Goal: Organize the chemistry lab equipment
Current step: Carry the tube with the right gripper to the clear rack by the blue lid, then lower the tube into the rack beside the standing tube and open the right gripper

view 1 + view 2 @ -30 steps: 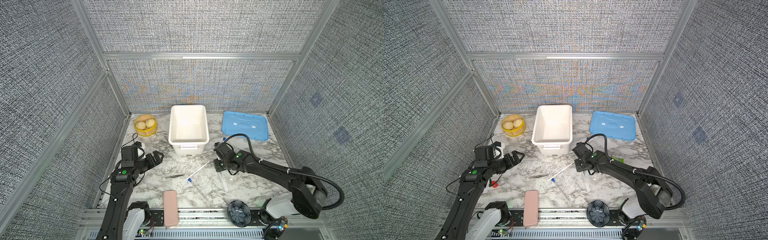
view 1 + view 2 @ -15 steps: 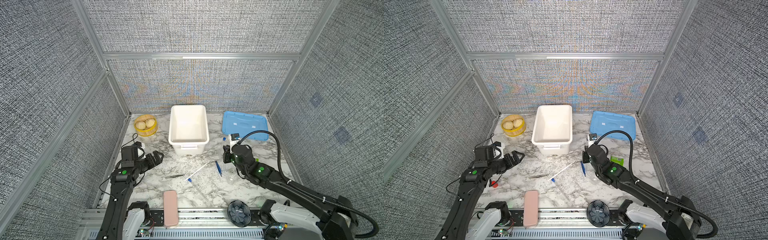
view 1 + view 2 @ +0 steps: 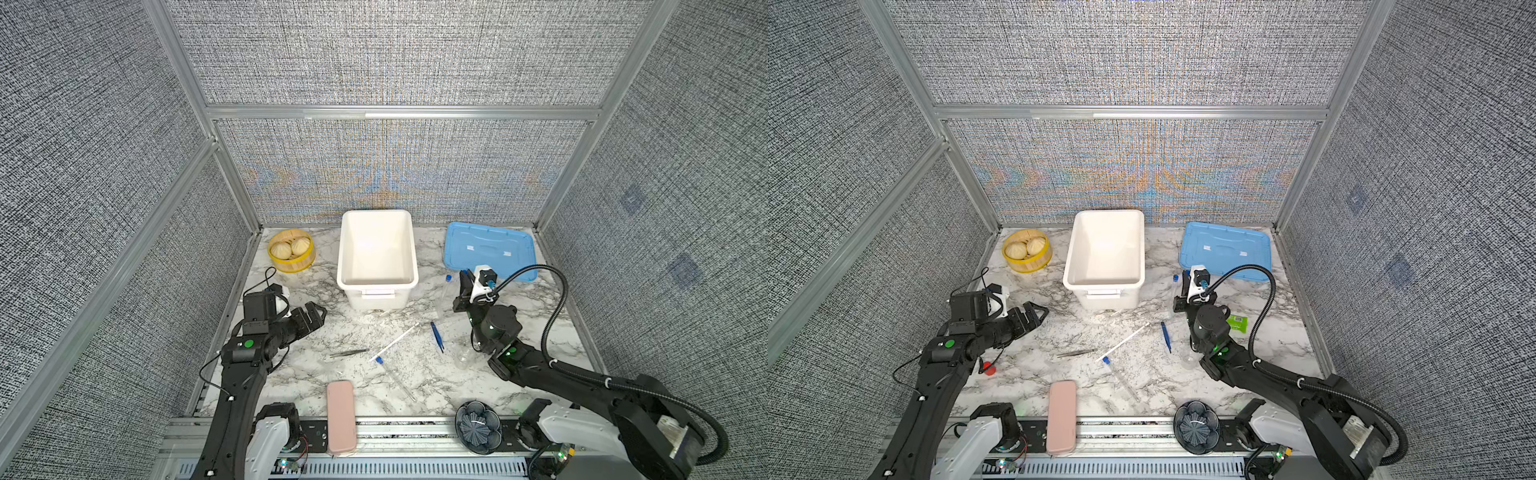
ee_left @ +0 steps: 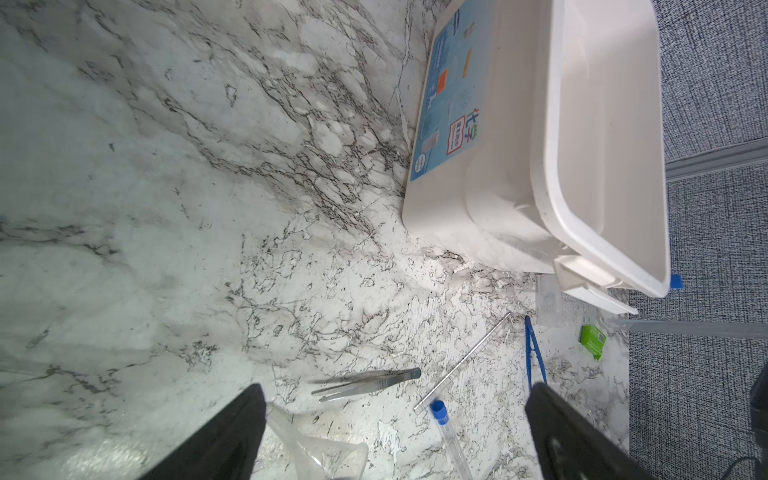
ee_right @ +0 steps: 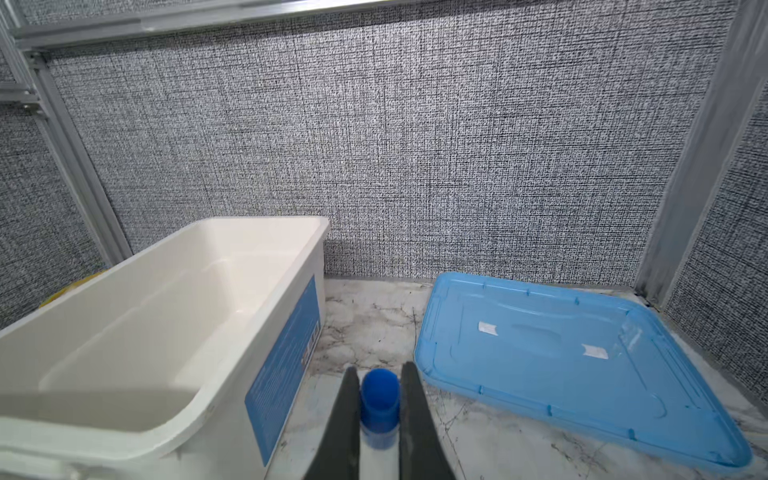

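1. Right claw [image 5: 380, 384] pinches a tube [image 5: 379, 409] at its blue cap, lifted off the marble.
2. My left claw [image 4: 395, 386] is spread wide and holds nothing, well above the table [image 4: 166, 208] left of the bin [image 3: 341, 266].
3. Only the right wrist view shows the pinch; in both top views the tube is a faint sliver beside that claw.
4. Only the left wrist view shows a clear funnel [image 4: 320, 446] by one finger and the rack [image 4: 555, 299] at the bin's corner.
5. A green packet [image 3: 1237, 323] shows in a top view.
6. Loose mid-table: grey tweezers [image 3: 349, 353], rod [image 3: 395, 343], blue tweezers [image 3: 436, 336], a second tube [image 3: 395, 376].
7. The held tube sits between bin wall and lid [image 5: 561, 361], touching neither; bare marble runs between them and ahead of my left claw.
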`<action>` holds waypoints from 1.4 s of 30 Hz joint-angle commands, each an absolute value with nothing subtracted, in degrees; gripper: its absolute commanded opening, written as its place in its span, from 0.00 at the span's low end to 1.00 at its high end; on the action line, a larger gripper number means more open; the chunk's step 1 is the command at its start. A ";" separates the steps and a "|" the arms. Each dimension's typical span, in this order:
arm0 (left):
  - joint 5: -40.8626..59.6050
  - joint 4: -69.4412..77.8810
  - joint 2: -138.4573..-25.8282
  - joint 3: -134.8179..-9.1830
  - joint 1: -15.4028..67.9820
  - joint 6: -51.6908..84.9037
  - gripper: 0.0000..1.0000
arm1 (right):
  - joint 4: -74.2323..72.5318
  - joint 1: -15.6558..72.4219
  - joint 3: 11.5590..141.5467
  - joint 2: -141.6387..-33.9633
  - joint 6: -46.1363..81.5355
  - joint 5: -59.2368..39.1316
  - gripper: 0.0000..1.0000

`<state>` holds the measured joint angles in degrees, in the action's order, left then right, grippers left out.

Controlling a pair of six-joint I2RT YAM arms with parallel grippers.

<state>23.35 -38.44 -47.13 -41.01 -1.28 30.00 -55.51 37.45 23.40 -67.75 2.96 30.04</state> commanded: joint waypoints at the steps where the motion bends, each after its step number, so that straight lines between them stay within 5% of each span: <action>1: 22.42 -38.93 -47.39 -41.32 -1.36 29.79 0.99 | -67.81 36.01 22.85 -69.89 4.02 28.53 0.10; 12: 21.45 -39.07 -46.77 -41.38 -1.33 29.89 0.99 | -80.30 34.34 19.98 -80.91 3.51 26.38 0.10; 42: 21.53 -38.86 -47.02 -41.36 -1.33 29.82 0.99 | -80.24 33.40 19.76 -86.48 5.41 22.98 0.10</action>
<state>21.37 -38.54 -47.11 -41.01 -1.28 30.02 -77.78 33.41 19.81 -86.43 5.48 23.31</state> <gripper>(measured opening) 0.988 0.102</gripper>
